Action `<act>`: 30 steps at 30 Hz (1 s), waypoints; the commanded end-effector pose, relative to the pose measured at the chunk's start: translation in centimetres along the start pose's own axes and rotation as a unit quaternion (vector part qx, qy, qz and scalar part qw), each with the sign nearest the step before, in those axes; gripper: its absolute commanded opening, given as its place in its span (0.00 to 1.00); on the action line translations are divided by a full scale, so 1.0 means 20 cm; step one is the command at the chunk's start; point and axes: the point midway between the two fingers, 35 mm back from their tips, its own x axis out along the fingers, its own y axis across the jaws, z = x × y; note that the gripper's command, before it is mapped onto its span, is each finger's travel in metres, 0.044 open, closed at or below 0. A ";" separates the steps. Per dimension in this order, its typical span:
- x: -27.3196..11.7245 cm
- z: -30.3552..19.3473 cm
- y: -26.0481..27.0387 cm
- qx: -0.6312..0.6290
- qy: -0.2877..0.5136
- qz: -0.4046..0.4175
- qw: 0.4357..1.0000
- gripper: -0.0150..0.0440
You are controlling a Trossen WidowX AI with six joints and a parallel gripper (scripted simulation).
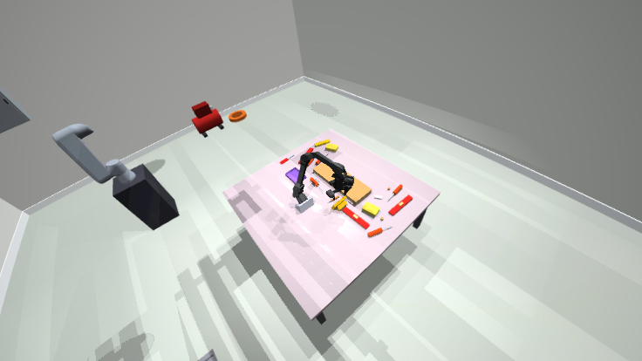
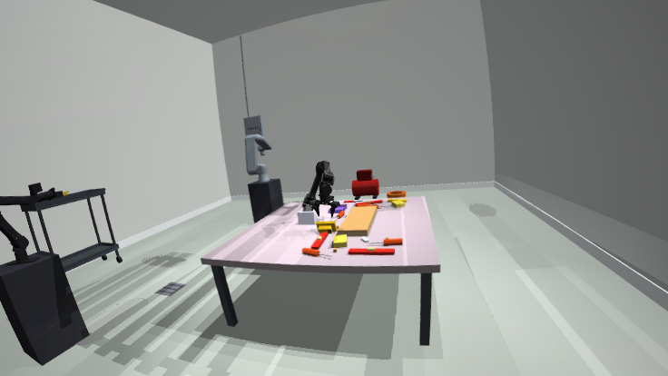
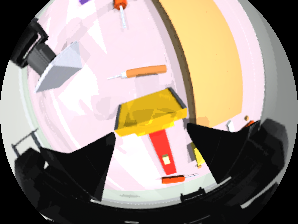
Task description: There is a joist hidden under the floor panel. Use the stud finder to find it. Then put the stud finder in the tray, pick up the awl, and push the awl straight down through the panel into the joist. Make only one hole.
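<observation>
A yellow block with dark ends, apparently the stud finder [image 1: 339,204] [image 2: 326,227] [image 3: 150,108], rests on the table beside the near end of the tan floor panel [image 1: 358,192] [image 2: 358,221] [image 3: 215,65]. My gripper [image 3: 151,132] [image 2: 326,215] is open and empty. It is above the table, and the stud finder shows between and beyond the fingertips in the wrist view. A light orange handle with a thin tip, apparently the awl [image 3: 145,71], lies beside the panel. The purple tray [image 1: 294,174] [image 2: 340,209] is empty. The joist is hidden.
A red level [image 1: 356,217] [image 2: 319,240] [image 3: 163,152] lies just past the stud finder. A yellow box [image 1: 371,208] [image 2: 339,241] is beside it. An orange screwdriver [image 1: 314,181] [image 3: 120,5] lies near the tray. Another red level [image 1: 400,204] [image 2: 371,252] and more tools lie around the panel.
</observation>
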 end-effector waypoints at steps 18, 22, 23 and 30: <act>0.14 -0.16 -0.03 -0.117 -0.070 -0.025 0.990 1.00; 0.16 -0.16 -0.03 -0.117 -0.070 -0.025 0.990 1.00; 0.17 -0.16 -0.03 -0.117 -0.070 -0.025 0.990 1.00; 0.23 -0.16 -0.03 -0.117 -0.070 -0.025 0.990 1.00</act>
